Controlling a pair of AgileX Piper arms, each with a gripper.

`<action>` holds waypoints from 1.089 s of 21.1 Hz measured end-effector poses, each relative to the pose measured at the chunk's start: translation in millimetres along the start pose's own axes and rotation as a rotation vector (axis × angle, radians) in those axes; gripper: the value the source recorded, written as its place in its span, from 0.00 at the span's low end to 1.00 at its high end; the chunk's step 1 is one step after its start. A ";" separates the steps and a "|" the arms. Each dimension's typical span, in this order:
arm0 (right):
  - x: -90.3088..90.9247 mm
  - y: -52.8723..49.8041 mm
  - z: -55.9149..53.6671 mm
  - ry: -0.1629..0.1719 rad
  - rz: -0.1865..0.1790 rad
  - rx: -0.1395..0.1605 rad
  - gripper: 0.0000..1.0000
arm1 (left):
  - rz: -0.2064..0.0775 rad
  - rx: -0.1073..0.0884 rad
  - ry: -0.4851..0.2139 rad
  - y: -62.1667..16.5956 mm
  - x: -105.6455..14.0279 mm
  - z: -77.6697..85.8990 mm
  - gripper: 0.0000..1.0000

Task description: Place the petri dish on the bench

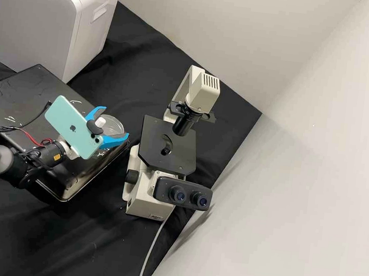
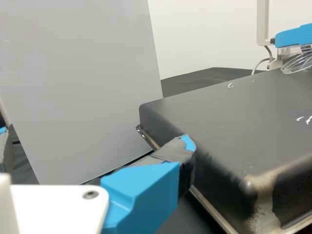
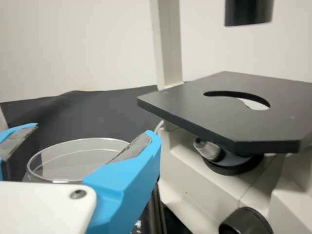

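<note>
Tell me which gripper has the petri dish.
The right gripper, closed on the clear petri dish beside the microscope; the left gripper holds nothing by the black box.

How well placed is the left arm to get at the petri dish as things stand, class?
Probably not: the right gripper holds the petri dish, across the black case from the left gripper, which sits at a far corner.

At the left edge of the high view, the right arm (image 1: 1, 162) is a dark grey tube with a small white marking, then black joints. Red and black cables (image 1: 18, 131) loop beside it, and a yellow sticker (image 1: 56, 156) marks the wrist. The right jaws have bright blue fingers (image 3: 129, 178) with grey pads, on a white plate (image 3: 44, 209) with one round screw (image 3: 77, 194). The left jaws' blue finger (image 2: 141, 197) has grey tape (image 2: 170, 152) at its tip.
</note>
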 end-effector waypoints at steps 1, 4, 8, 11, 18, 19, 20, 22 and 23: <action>-2.5 -0.2 -2.2 0.008 0.001 0.001 0.00 | 0.000 0.000 0.001 0.0 0.1 -0.3 1.00; -5.1 -3.6 -5.1 0.019 -0.011 0.000 0.00 | 0.001 -0.001 0.006 0.1 0.2 -1.1 1.00; -8.3 -11.1 -10.1 0.036 -0.039 0.006 0.00 | 0.001 -0.001 0.006 0.1 0.2 -1.1 1.00; -12.0 -18.8 -11.0 0.038 -0.068 0.006 0.00 | 0.001 -0.001 0.011 0.3 0.4 -2.0 1.00; -13.6 -32.2 -5.5 0.020 -0.117 0.001 0.00 | 0.018 -0.006 0.011 2.9 -0.2 -2.3 1.00; -12.9 -33.9 -4.5 0.019 -0.122 0.001 0.00 | 0.018 -0.006 0.011 2.9 -0.2 -2.3 1.00; -12.5 -34.7 -4.5 0.024 -0.122 0.001 0.00 | 0.018 -0.006 0.011 2.9 -0.2 -2.3 1.00; -11.8 -34.6 -4.3 0.036 -0.113 -0.001 0.00 | 0.018 -0.006 0.011 2.9 -0.2 -2.3 1.00; -11.3 -35.6 -3.1 0.033 -0.116 0.000 0.00 | 0.018 -0.006 0.011 2.9 -0.2 -2.3 1.00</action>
